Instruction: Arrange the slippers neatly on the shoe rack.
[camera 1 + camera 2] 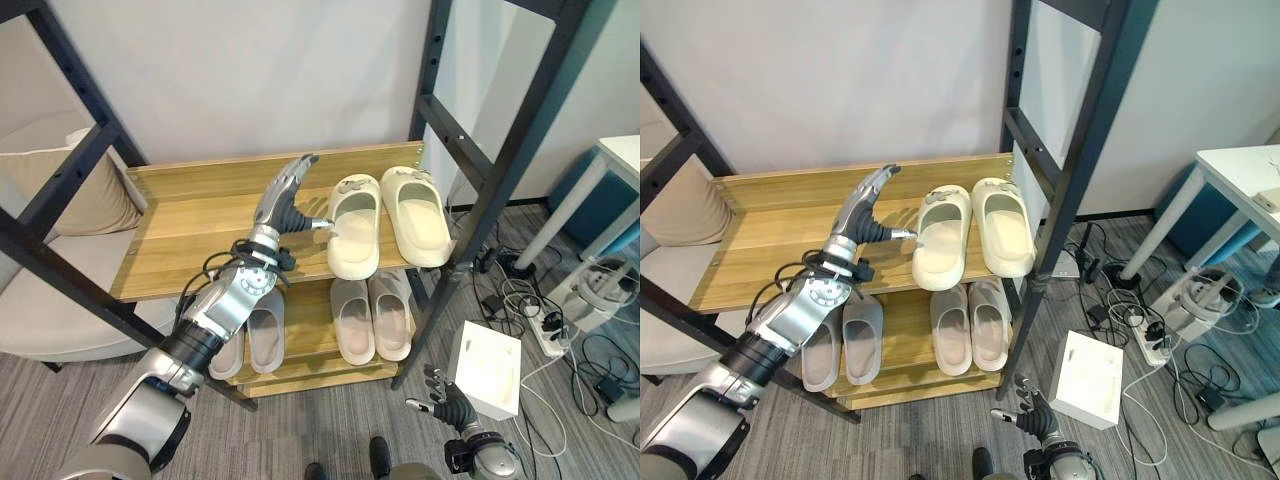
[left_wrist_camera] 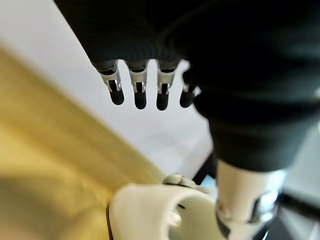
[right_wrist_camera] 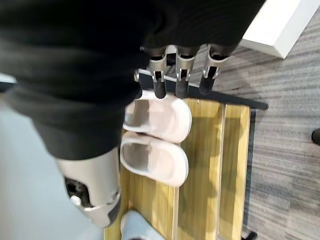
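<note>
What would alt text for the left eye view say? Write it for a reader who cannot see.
The left robot hand, fingers straight, reaches over the top shelf of a wooden shoe rack, thumb by a cream slipper beside its mate. Two pale pairs sit on the lower shelf; the right robot hand hangs low above the carpet.
</note>
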